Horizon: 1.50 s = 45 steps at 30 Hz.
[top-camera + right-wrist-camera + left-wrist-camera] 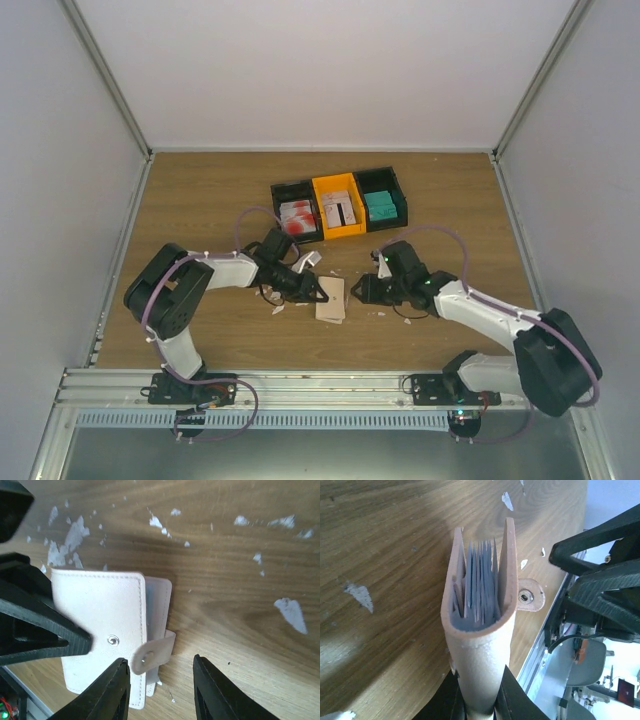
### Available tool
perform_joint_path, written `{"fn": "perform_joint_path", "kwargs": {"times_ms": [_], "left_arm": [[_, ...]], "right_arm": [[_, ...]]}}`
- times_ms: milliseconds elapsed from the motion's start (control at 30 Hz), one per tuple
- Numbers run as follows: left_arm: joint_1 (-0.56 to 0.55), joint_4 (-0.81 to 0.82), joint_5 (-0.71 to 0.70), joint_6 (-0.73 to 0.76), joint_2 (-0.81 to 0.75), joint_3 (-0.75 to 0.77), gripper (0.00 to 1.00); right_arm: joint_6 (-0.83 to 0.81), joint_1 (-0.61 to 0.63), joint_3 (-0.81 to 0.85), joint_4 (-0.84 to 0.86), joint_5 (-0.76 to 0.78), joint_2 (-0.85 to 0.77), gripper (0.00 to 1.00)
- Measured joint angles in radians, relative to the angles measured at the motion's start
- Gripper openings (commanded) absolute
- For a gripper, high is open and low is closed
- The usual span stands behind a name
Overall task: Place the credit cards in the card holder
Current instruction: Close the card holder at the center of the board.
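A brown wood-grain desk (pixel 200 200) sits boxed in by plain white walls (pixel 320 60) on three sides. A ribbed metal rail (pixel 300 385) runs along the near edge, where both arms are bolted. Against the far middle stands a joined row of plastic bins (pixel 340 178), black, orange and black. They hold the thin plastic credit cards (pixel 380 207): red-and-white on the left, pale with dark print in the orange one, teal on the right.

Bare wood shows to the left of the bins and in the strip between them and the arms. Small white irregular scraps (pixel 290 612) are scattered over the grain.

The small flat beige stitched card holder (pixel 330 300) lies near the middle front, between the two arms and well apart from the bins. The left fingers (pixel 512 700) are clamped on its folded spine, and grey pockets show between its leaves. The right fingers (pixel 112 690) stand apart over the desk, with the holder's rounded snap tab (pixel 150 652) in the gap between them.
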Motion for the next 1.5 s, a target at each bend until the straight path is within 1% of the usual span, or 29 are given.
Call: {"fn": "perform_joint_path", "kwargs": {"times_ms": [133,233,267,333,400,467,533,733,933,1100,1300,1433,1500], "left_arm": [[-0.001,-0.033,-0.020,0.025,0.003,0.013,0.00],[-0.003,-0.055,-0.031,0.037,0.003,0.027,0.00],[-0.003,-0.060,-0.033,0.040,0.003,0.030,0.00],[-0.005,-0.069,-0.037,0.045,0.003,0.035,0.00],[-0.007,-0.075,-0.040,0.050,0.003,0.039,0.00],[-0.011,-0.083,-0.046,0.051,0.003,0.043,0.00],[-0.016,-0.094,-0.053,0.051,0.003,0.053,0.00],[-0.036,-0.120,-0.076,0.052,0.002,0.076,0.00],[-0.045,-0.133,-0.087,0.051,0.001,0.084,0.00],[-0.046,-0.135,-0.092,0.051,0.001,0.084,0.00],[-0.047,-0.135,-0.093,0.051,0.001,0.084,0.00],[-0.047,-0.135,-0.094,0.051,0.001,0.084,0.00],[-0.047,-0.135,-0.095,0.051,0.001,0.084,0.04]], "right_arm": [[0.000,0.000,-0.008,0.023,-0.054,0.066,0.33],[0.002,0.000,-0.010,0.038,-0.073,0.100,0.34],[0.002,0.000,-0.010,0.043,-0.079,0.106,0.37],[0.001,0.000,-0.010,0.053,-0.091,0.111,0.47],[0.001,0.001,-0.010,0.059,-0.098,0.111,0.52],[-0.003,0.002,-0.010,0.063,-0.100,0.105,0.55],[-0.003,0.003,-0.010,0.063,-0.097,0.090,0.54],[-0.008,0.011,0.028,0.045,-0.061,0.095,0.43],[-0.003,0.029,0.044,0.015,-0.035,0.135,0.21],[0.001,0.030,0.050,-0.016,-0.010,0.131,0.05],[0.009,0.031,0.050,-0.026,-0.010,0.116,0.01],[0.010,0.031,0.050,-0.026,-0.013,0.116,0.01],[0.010,0.031,0.050,-0.026,-0.015,0.116,0.01]]}}
